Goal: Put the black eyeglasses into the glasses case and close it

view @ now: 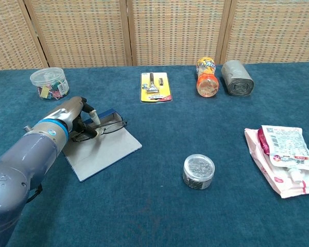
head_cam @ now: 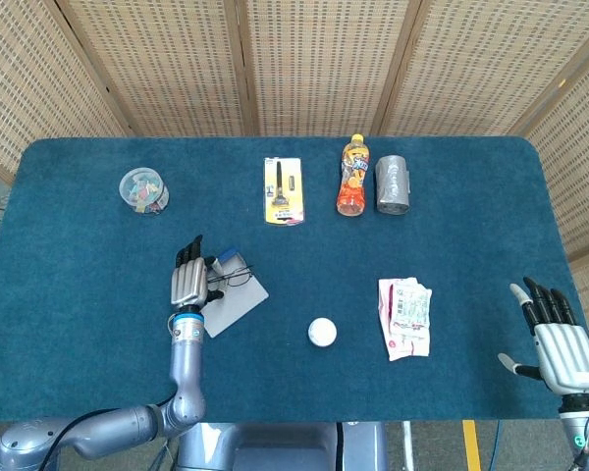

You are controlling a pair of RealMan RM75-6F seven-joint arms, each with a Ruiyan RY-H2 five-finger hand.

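Note:
The black eyeglasses [view: 111, 127] lie over the open glasses case [view: 107, 150], a flat grey-blue case with a dark blue edge, left of the table's middle. My left hand [view: 73, 118] reaches in from the left and its fingers close around the middle of the frame. In the head view the eyeglasses [head_cam: 234, 268] show just right of that hand [head_cam: 189, 279], above the case [head_cam: 238, 303]. My right hand [head_cam: 554, 334] hovers at the table's near right corner, fingers spread and holding nothing; the chest view does not show it.
A clear jar of coloured clips [head_cam: 143, 190] stands at the far left. A yellow razor pack [head_cam: 284, 190], an orange bottle [head_cam: 352, 175] and a grey roll [head_cam: 394, 183] lie along the back. A round tin [view: 198, 171] and white-pink pouches [view: 284, 158] sit nearer.

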